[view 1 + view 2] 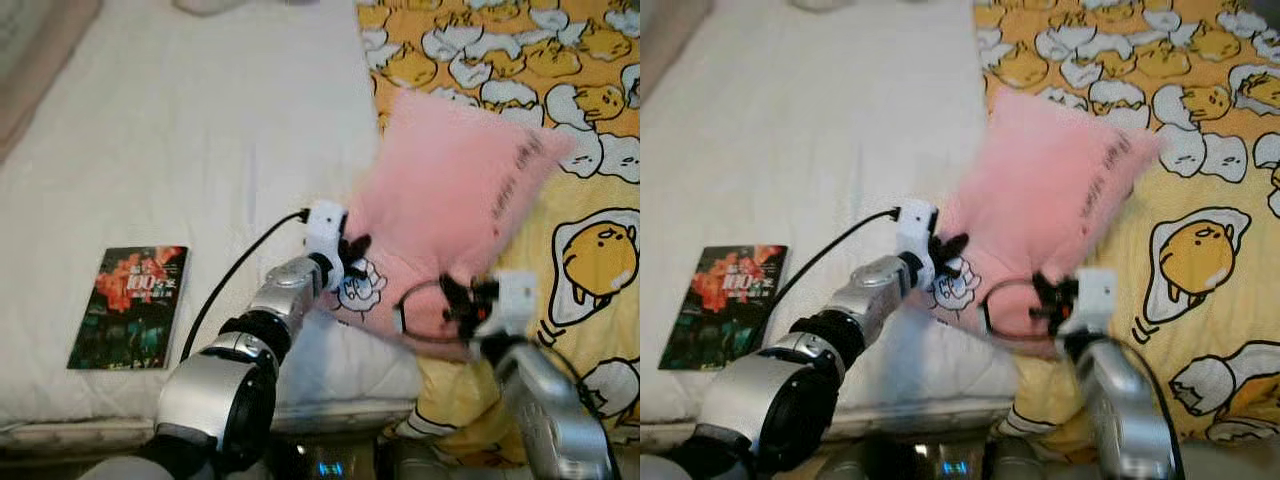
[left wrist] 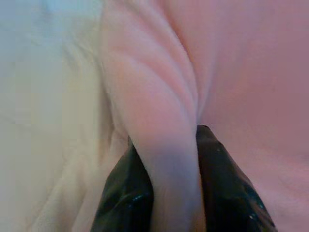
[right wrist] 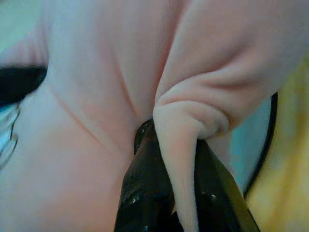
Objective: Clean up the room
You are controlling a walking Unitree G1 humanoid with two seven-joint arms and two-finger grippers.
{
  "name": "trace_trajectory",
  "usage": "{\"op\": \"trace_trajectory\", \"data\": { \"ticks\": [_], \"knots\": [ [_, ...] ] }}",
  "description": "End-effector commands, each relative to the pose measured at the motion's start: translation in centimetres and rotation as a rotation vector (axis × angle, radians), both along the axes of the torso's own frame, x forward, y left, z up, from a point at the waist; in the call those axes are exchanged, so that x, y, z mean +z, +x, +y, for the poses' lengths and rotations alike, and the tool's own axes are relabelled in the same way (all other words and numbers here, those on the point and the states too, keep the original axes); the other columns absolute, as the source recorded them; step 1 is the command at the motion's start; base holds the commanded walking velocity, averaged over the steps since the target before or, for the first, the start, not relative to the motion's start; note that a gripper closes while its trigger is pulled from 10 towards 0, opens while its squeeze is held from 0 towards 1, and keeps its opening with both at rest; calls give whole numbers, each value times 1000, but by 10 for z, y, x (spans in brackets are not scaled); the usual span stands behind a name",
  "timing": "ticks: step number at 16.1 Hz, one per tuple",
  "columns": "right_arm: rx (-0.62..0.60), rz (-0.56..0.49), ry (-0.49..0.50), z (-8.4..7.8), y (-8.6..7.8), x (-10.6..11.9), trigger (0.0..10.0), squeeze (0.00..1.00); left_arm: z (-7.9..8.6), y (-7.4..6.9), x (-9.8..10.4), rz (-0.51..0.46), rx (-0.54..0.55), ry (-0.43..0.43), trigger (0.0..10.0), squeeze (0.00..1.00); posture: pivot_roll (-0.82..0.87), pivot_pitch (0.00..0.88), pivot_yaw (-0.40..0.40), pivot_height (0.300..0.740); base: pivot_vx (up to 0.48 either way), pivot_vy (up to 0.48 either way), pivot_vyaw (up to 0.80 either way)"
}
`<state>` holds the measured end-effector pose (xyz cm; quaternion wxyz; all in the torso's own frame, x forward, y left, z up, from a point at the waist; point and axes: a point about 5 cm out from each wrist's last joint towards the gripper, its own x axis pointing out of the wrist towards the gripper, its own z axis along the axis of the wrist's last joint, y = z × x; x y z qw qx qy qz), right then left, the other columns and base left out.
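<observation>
I have the pink pillow (image 1: 450,210) at centre frame, lifted over the boundary between the white mattress (image 1: 200,150) and the yellow egg-print blanket (image 1: 590,200) on the right. My left gripper (image 1: 352,262) is clamped on a fold at its lower left edge, beside a small cartoon print. My right gripper (image 1: 462,300) pinches a bunched fold at its lower edge. A black cable loops just left of it. A book (image 1: 130,306) lies flat, lower left.
</observation>
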<state>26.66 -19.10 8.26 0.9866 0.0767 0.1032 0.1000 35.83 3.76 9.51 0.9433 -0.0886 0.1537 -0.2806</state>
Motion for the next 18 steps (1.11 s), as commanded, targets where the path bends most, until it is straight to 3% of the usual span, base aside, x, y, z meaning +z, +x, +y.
{"op": "trace_trajectory", "data": {
  "ticks": [1, 4, 5, 9, 10, 13, 15, 18],
  "knots": [
    [-8, -7, 6, -1, 6, 3, 0, 0, 10, 8, 10, -28, 54, -34, 0, 0, -177, 0, 81, 740, 0, 0, 0],
    [-2, -127, -4, -4, 30, 34, 0, 0, 25, 25, 49, -197, 94, -115, 0, 0, -113, 0, 83, 740, 0, 0, 0],
    [-1, -181, -13, -9, 42, 49, 0, 0, 32, 29, 73, -325, 105, -144, 0, 0, -86, 0, 85, 740, 0, 0, 0],
    [-38, -228, -5, -22, 58, 62, 0, 0, 38, 20, 73, -387, 145, -79, 0, 0, -41, 0, 83, 740, 0, 0, 0],
    [-36, -219, -7, -23, 60, 60, 0, 0, 34, 18, 70, -373, 154, -72, 10000, 0, -35, 0, 80, 740, 0, 0, 644],
    [0, -216, -23, -13, 65, 56, 0, 0, 30, 18, 82, -447, 131, -16, 10000, 0, -34, 0, 81, 740, 0, 0, 513],
    [-31, -217, -19, -12, 67, 54, 0, 0, 36, 22, 88, -484, 122, 53, 10000, 0, -40, 0, 87, 740, 0, 469, 231],
    [-16, -223, -26, -4, 64, 49, 0, 0, 41, 28, 93, -491, 114, 85, 10000, 0, -53, 0, 97, 740, 0, 465, 0]
  ]
}}
